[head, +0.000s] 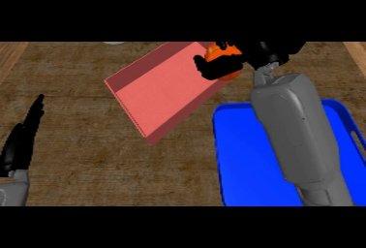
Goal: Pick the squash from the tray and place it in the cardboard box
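Squash: The squash (229, 75) is small and orange. It is up in our right hand (253, 52), over the far right corner of the cardboard box (160, 89). It is not on the tray (243, 155).
Right hand: Its fingers are curled round the squash and hide most of it.
Left hand: Our left hand (22, 140) rests at the left edge of the view with its fingers straight and up. It holds nothing.
Cardboard box: It looks pinkish red, low and open on top. It lies slanted on the worktop (85, 160), just beside the tray.
Tray: It is blue and lies under our right forearm (297, 131).
How it will handle: We think the squash is hard, smooth and light enough for one hand. It is round, so it may roll.
Where to hold: Round its fat middle is best, we think, with fingers on one side and thumb on the other.
Next: We would move it over the middle of the box, go down low, then let go.
Watch out: Near the corner it could hit the wall and roll out.
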`<state>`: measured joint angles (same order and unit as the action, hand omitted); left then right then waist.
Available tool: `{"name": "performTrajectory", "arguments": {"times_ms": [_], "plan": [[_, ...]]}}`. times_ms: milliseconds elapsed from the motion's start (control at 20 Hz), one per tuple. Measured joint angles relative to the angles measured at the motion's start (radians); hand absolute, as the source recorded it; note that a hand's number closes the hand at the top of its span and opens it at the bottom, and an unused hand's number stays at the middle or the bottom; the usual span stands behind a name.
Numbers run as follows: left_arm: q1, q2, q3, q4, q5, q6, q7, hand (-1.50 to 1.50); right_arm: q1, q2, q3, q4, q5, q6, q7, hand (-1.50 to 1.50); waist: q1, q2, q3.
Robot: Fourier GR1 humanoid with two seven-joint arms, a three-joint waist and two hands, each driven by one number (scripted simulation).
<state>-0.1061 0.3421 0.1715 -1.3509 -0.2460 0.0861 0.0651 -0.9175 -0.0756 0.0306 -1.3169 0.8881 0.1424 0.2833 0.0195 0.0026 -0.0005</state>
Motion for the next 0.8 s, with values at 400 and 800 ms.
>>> {"name": "performTrajectory", "arguments": {"times_ms": [400, 800], "plan": [[-0.030, 0.001, -0.004, 0.009, -0.008, -0.011, 0.007, 0.00, -0.252, 0.063, -0.089, 0.400, -0.071, -0.151, 0.004, 1.50, 0.020, 0.007, 0.000], [-0.042, -0.005, -0.012, 0.009, -0.014, -0.017, -0.012, 0.00, -0.422, 0.073, -0.126, 0.758, -0.119, -0.313, -0.058, 1.50, 0.048, 0.017, -0.001]]}}
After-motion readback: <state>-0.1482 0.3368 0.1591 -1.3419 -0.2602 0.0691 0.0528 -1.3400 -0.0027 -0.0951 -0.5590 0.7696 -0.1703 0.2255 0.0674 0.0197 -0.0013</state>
